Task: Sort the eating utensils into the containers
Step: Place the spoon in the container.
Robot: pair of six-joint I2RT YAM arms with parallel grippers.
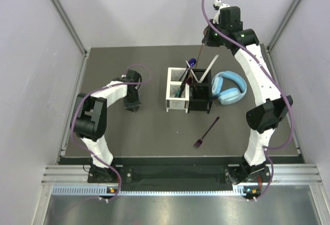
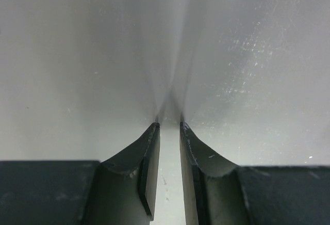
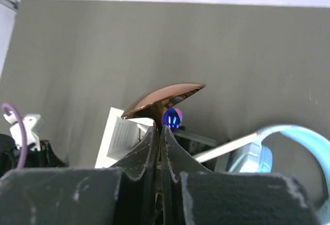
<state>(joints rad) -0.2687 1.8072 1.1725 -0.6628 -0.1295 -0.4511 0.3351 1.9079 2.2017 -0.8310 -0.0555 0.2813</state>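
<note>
Right end effector (image 3: 160, 128): clamped tight on a copper-brown metal spoon (image 3: 164, 98), pinched right at the bowl end. It hangs high over the back of the dark grey table (image 1: 129, 137).
Spoon's position: in the overhead view its thin shaft slants down from the fingers toward the black slotted two-compartment caddy (image 1: 200, 98). I cannot tell whether its tip is inside a compartment.
Why so high: the long shaft probably needs the height so the spoon can drop in upright through the caddy's open top.
Left end effector (image 1: 133, 105): fingers a narrow slit apart with nothing between them, pointing down at the table well left of the caddies. It looks parked out of the way.
Already sorted: an iridescent blue spoon (image 1: 192, 61) and a pale white stick (image 1: 210, 69) lean out of the caddies' tops. The white slotted two-compartment caddy (image 1: 175, 97) touches the black one's left side.
Left to do: an iridescent purple fork (image 1: 206, 132) lies flat on the table in front of the caddies.
Bystander: light-blue headphones (image 1: 228, 88) sit just right of the black caddy and are no part of the sort.
</note>
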